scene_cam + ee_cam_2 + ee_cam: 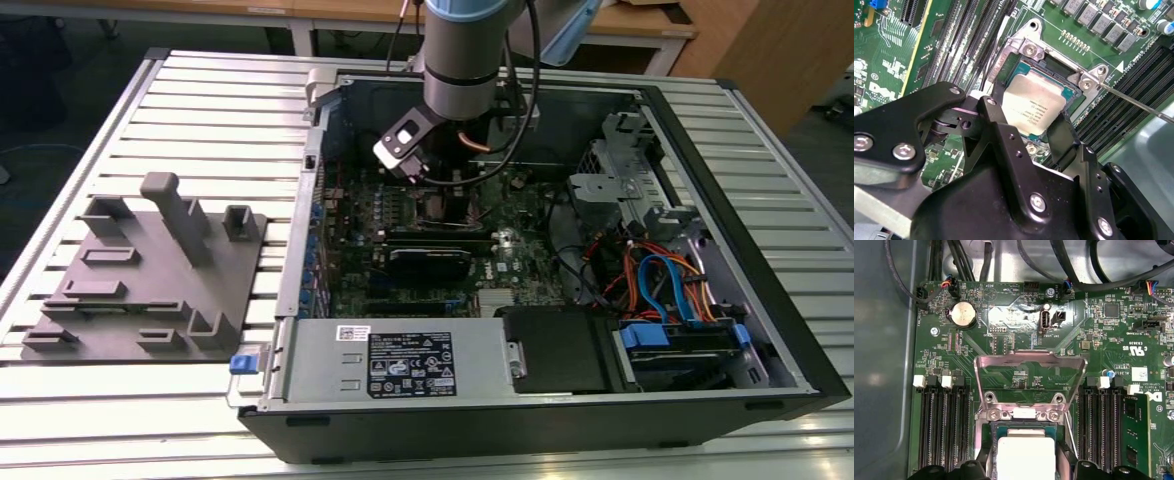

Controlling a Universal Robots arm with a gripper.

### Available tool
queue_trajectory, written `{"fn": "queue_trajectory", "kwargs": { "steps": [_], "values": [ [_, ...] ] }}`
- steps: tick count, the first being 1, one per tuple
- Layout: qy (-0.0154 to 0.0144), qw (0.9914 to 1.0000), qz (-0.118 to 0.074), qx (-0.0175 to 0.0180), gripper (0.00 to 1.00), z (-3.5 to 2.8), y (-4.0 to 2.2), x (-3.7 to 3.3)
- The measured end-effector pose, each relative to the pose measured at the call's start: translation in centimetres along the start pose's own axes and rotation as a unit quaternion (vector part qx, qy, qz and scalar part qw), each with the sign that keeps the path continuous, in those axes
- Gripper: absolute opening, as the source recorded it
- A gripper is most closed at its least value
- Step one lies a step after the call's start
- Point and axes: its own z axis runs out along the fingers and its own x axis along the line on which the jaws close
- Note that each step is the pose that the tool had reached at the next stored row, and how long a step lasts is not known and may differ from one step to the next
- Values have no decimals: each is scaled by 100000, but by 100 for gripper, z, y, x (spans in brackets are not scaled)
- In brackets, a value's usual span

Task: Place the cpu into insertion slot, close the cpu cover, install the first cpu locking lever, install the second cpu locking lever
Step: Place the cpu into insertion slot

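1. Exterior view: my gripper (447,188) is down inside the case (767,250), low over the board (400,250) and straight under my wrist.
2. Second wrist view: my fingers (996,117) are closed on the cpu (1031,105), one on each of two opposite edges. The cpu lies flat in the slot (1051,64), square with its frame. I judge the first step all but done, with only the letting go left. A lever (1134,102), a thin rod, stands free just off to one side of my gripper and is not hooked down.
3. First wrist view: the cover (1030,356) is swung open and lies back just beyond my fingertips, with the board showing through its cut-out. As I judge it, the cover is not yet closed and neither lever is installed, so three steps are left.
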Motion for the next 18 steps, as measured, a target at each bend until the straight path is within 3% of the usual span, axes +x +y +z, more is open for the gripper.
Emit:
{"fn": "queue_trajectory", "kwargs": {
  "steps": [9, 18],
  "values": [
    [-9, 100000, -5, 6, 61, 2, 2, 36],
    [-65, 100000, -7, 2, 61, 6, 2, 14]
  ]
}}
